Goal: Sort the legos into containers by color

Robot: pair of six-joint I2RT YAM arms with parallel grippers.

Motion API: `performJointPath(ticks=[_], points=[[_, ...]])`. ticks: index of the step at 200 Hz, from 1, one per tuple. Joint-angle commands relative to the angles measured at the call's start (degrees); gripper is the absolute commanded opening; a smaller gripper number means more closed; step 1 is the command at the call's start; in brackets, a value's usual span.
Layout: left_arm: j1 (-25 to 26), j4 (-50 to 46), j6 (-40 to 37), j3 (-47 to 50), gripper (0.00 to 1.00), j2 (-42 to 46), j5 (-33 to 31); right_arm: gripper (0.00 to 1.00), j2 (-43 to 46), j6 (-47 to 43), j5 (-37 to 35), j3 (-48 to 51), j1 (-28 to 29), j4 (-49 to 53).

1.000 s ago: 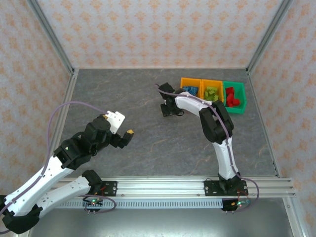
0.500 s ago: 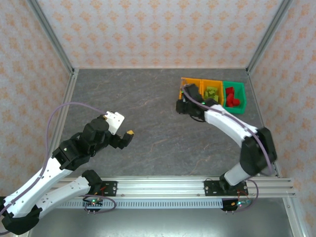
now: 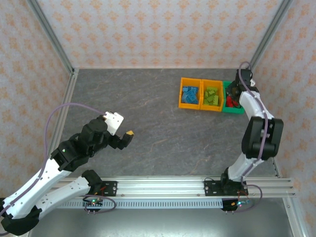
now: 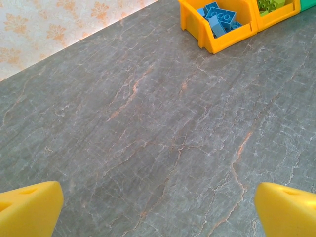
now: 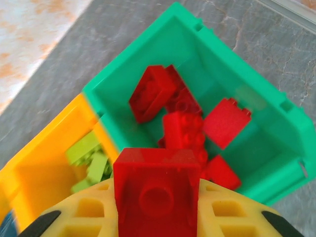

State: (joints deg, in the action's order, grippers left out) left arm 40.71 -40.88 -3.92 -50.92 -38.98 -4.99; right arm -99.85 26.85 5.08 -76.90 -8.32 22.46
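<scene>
Three joined containers stand at the back right: an orange bin [image 3: 190, 96] of blue legos [image 4: 217, 17], an orange bin [image 3: 212, 95] of lime legos [image 5: 91, 158], and a green bin [image 3: 228, 110] holding several red legos [image 5: 182, 123]. My right gripper [image 3: 234, 95] hovers over the green bin [image 5: 237, 64], shut on a red brick [image 5: 155, 190] clamped between its yellow fingers [image 5: 74, 207]. My left gripper [image 3: 126, 138] stays at the table's left, well away from the bins. In the left wrist view that gripper [image 4: 159, 210] is open over bare table.
The grey marbled tabletop [image 3: 143, 108] is bounded by metal frame posts and patterned walls. The right arm's elbow [image 3: 261, 133] stands near the right edge. A rail [image 3: 163, 187] runs along the near edge.
The right arm swung from left of the bins across to the green bin, carrying the red brick. The left arm has not moved.
</scene>
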Motion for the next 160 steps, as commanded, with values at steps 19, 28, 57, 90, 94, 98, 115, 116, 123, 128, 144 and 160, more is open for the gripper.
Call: performJointPath(ticks=[19, 28, 57, 90, 94, 98, 115, 116, 123, 128, 144, 160], points=[[-0.8, 0.1, 4.2, 0.3, 1.0, -0.9, -6.4, 0.48, -7.1, 1.2, -3.3, -11.3, -2.0, 9.6], [-0.7, -1.6, 6.4, -0.9, 1.0, -2.6, -7.7, 0.55, -6.9, 1.5, -3.0, -12.3, -2.2, 11.1], [-0.6, -1.3, 13.6, -1.5, 1.0, -7.1, -6.9, 0.59, 0.5, 3.4, 3.0, -6.0, -2.2, 8.6], [-0.7, 12.0, 14.5, 6.6, 1.0, -7.5, -10.9, 0.6, 16.1, 1.1, 3.9, 10.3, 1.4, 2.0], [-0.7, 13.6, 13.8, 7.8, 1.0, -7.4, -12.4, 0.6, 18.1, 0.1, 2.4, 12.2, 2.3, 1.4], [-0.8, 15.5, 12.6, 9.2, 1.0, -7.3, -13.8, 0.61, 20.0, -0.6, 0.7, 14.1, 3.3, 0.8], [-0.9, 25.2, 7.8, 15.2, 1.0, -7.4, -21.5, 0.62, 27.3, -4.7, -5.1, 22.1, 7.0, -2.8], [-0.9, 25.7, 7.4, 15.4, 1.0, -7.4, -21.9, 0.62, 27.8, -4.9, -5.5, 22.6, 7.2, -3.1], [-1.2, 29.5, 4.7, 17.5, 1.0, -7.7, -23.7, 0.62, 30.5, -7.0, -8.1, 25.9, 8.4, -5.6], [-1.6, 32.0, 2.7, 18.7, 1.0, -8.1, -24.8, 0.63, 31.6, -8.7, -10.4, 28.7, 9.6, -8.2], [-3.9, 39.0, -1.1, 21.8, 1.0, -9.5, -27.7, 0.69, 37.0, -12.8, -17.1, 38.1, 12.0, -17.7], [-8.3, 45.2, -0.8, 24.3, 1.0, -11.0, -29.9, 0.79, 38.4, -15.7, -19.5, 46.4, 12.4, -30.3]])
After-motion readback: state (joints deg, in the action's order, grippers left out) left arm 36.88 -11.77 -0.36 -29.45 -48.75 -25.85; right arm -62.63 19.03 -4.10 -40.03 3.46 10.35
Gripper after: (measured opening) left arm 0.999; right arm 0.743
